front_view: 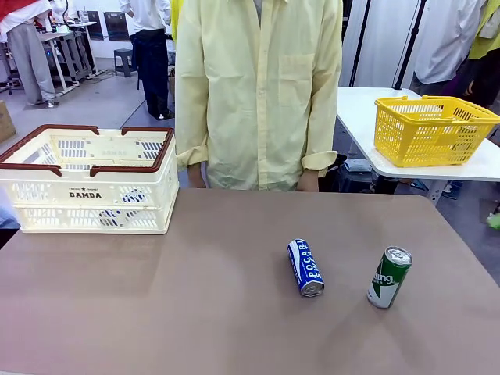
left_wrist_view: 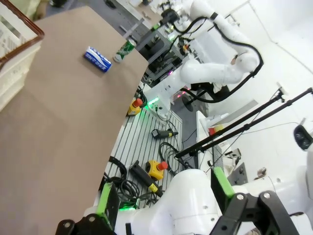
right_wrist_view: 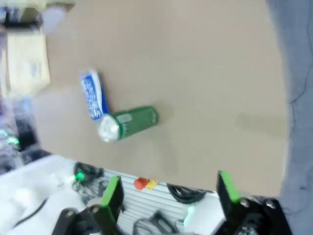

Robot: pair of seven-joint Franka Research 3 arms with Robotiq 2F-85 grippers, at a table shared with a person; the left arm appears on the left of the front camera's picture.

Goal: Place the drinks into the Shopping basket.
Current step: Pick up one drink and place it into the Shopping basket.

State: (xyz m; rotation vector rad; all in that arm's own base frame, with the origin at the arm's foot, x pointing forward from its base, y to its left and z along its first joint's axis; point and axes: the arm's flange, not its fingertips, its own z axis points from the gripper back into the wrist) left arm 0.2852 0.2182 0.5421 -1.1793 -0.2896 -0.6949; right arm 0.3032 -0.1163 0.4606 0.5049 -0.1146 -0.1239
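Looking across the table [front_view: 195,312] from the front, we see the blue can [front_view: 305,267] lying on its side right of the middle, its silver end towards us. The green can [front_view: 389,276] is near it on the right, apart from it, and seems to stand on end with its silver top up. The basket [front_view: 86,191] sits at the far left corner, well apart from both cans. Blue and white shapes show through its slots, but we cannot tell what they are. A person [front_view: 258,94] in a pale yellow shirt stands at the far edge, arms hanging down. A yellow basket [front_view: 433,129] rests on another table behind. From the left wrist, the left gripper [left_wrist_view: 164,193] hangs off the table's near side, released, its green pads [left_wrist_view: 105,200] wide apart with nothing between them. The basket [left_wrist_view: 19,54], blue can [left_wrist_view: 98,59] and green can [left_wrist_view: 124,50] lie far off. From the right wrist, the right gripper [right_wrist_view: 168,188] is likewise released and empty, above the table's near edge. The blue can [right_wrist_view: 93,100] and green can [right_wrist_view: 128,123] lie beyond its fingers.
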